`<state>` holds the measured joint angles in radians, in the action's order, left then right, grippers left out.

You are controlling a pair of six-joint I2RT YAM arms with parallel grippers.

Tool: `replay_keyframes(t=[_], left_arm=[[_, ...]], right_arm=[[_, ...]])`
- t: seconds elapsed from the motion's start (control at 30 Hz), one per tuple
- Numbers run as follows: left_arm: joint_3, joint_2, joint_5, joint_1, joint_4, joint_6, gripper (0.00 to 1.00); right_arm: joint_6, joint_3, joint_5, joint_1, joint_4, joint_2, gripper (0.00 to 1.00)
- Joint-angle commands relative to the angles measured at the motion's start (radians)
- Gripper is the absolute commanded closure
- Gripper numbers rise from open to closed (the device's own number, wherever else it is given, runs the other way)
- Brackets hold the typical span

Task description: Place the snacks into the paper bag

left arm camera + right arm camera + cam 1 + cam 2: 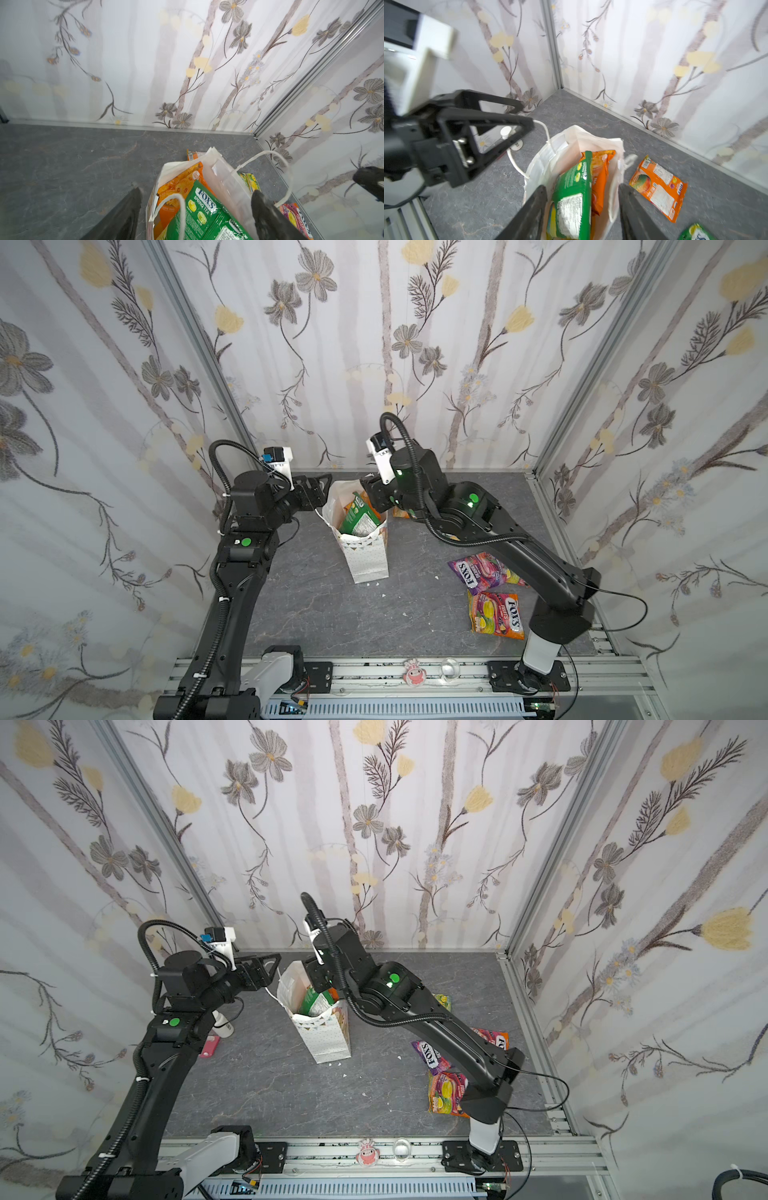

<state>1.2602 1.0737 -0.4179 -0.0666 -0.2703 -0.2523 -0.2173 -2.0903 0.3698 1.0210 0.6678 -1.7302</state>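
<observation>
Overhead, grey marbled tabletop, floral-papered walls, paper bag, both arms' jaws spread.

Seven snack packets, one paper bag, one white bottle

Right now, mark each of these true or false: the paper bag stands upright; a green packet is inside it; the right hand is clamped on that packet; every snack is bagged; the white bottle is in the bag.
1. The paper bag stands upright: true.
2. A green packet is inside it: true.
3. The right hand is clamped on that packet: false. Its jaws stand open, one on either side of the packet.
4. Every snack is bagged: false. An orange packet and a purple FOX'S packet, among others, lie on the table.
5. The white bottle is in the bag: false. It is on the table by the left arm.
</observation>
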Motion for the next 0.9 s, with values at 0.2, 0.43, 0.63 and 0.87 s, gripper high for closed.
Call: replay_keyframes(t=[0.2, 0.43, 0.63, 0.87], left_arm=[[0.294, 0.065, 0.256, -0.196, -0.322, 0.053, 0.16], [0.328, 0.121, 0.337, -0.304, -0.444, 0.068, 0.16], [0.315, 0.146, 0.337, -0.326, -0.479, 0.068, 0.16], [0.355, 0.221, 0.365, -0.399, -0.56, 0.089, 0.19]], right_arm=[[-0.156, 0.493, -0.046, -0.025, -0.356, 0.213, 0.37], [-0.143, 0.529, -0.081, -0.037, -0.417, 0.183, 0.36], [-0.143, 0.55, -0.07, -0.05, -0.483, 0.16, 0.44], [-0.176, 0.634, -0.129, -0.103, -0.552, 0.196, 1.0]])
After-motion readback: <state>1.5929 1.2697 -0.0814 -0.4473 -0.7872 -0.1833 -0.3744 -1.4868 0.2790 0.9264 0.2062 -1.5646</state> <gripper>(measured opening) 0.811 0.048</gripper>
